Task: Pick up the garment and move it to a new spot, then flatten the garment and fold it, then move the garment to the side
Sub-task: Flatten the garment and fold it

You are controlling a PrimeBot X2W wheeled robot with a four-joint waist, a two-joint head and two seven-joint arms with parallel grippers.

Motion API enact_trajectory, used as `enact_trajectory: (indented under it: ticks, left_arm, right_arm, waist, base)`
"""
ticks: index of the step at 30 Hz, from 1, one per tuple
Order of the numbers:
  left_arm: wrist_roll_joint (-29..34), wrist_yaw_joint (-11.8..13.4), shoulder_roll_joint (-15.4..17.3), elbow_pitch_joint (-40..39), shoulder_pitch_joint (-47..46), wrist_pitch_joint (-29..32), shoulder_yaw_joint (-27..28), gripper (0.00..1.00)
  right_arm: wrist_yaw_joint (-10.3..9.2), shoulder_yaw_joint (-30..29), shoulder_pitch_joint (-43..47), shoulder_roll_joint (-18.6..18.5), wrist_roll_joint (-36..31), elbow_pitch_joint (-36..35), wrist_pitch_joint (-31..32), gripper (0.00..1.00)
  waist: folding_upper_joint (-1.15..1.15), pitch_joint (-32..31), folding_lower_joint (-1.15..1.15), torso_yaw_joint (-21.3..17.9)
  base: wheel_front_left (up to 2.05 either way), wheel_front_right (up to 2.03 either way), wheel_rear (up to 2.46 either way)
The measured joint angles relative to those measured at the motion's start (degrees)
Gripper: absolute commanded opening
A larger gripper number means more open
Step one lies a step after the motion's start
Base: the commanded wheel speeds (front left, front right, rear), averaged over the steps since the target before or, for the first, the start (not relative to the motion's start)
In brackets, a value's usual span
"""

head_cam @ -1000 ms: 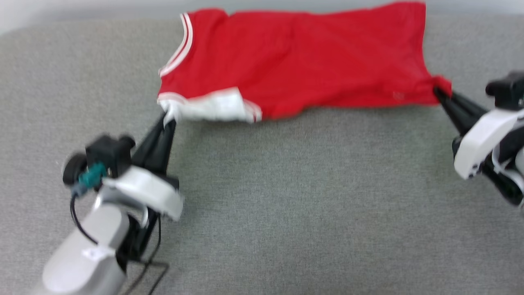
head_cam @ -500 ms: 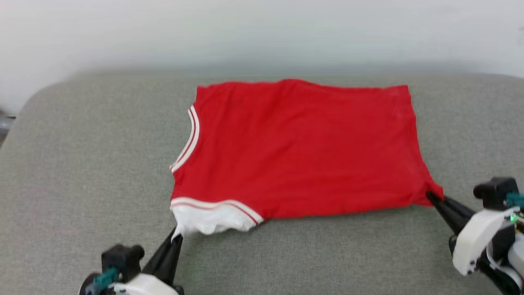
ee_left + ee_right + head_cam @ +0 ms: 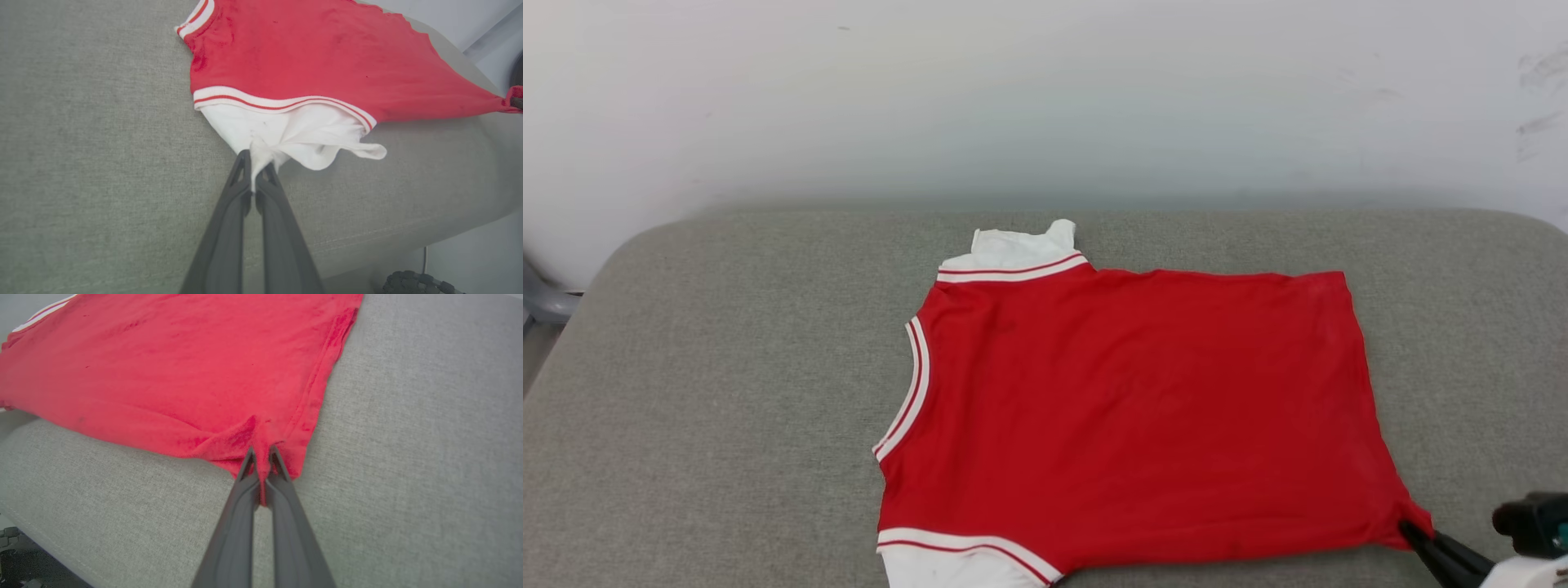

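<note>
Upward my head camera has swung since a moment ago, and the far white sleeve (image 3: 1013, 245) now shows. The red jersey T-shirt with white sleeves (image 3: 1143, 408) lies spread mid-frame on the grey fabric-padded table (image 3: 727, 367). My left pincer (image 3: 255, 161) is clamped on the near sleeve (image 3: 294, 134), my right pincer (image 3: 261, 451) on the lower-right hem corner (image 3: 245, 437). Pulling unevenly, I judge, would skew the shirt or slip the thin pinches.
</note>
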Motion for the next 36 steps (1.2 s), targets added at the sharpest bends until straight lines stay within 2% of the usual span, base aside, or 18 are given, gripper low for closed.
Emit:
enact_trajectory:
  ticks: [6, 13, 27, 36]
  left_arm:
    - [-1.4, -0.5, 1.5, -2.2, 2.6, 2.9, -1.6, 0.0]
    - [-0.7, -0.8, 2.2, -2.6, 1.8, 2.6, -1.3, 0.0]
    - [4.8, -5.0, 1.8, 2.5, -12.2, 4.4, -2.7, 0.0]
    - [6.2, -7.4, 0.8, 6.6, -23.8, 5.3, -0.9, 0.0]
  right_arm:
    - [0.0, -5.0, 7.3, -0.6, -0.8, -4.2, 2.5, 0.0]
    - [-0.01, -10.5, 10.9, 0.4, -3.6, -8.0, 5.9, 0.0]
    - [-0.01, -16.3, 10.1, 4.3, -6.3, -11.5, 10.8, 0.0]
    - [-0.01, -17.3, 4.6, 5.6, -6.0, -11.3, 11.4, 0.0]
  waist:
    - [0.0, -0.6, 0.0, 0.3]
    - [0.0, -0.4, 0.01, 0.4]
    - [0.0, 0.7, 0.01, -0.9]
    - [0.0, 5.5, 0.02, -2.3]
  base:
    - [0.0, 0.0, 0.0]
    - [0.0, 0.0, 0.0]
    - [0.0, 0.0, 0.0]
    - [0.0, 0.0, 0.0]
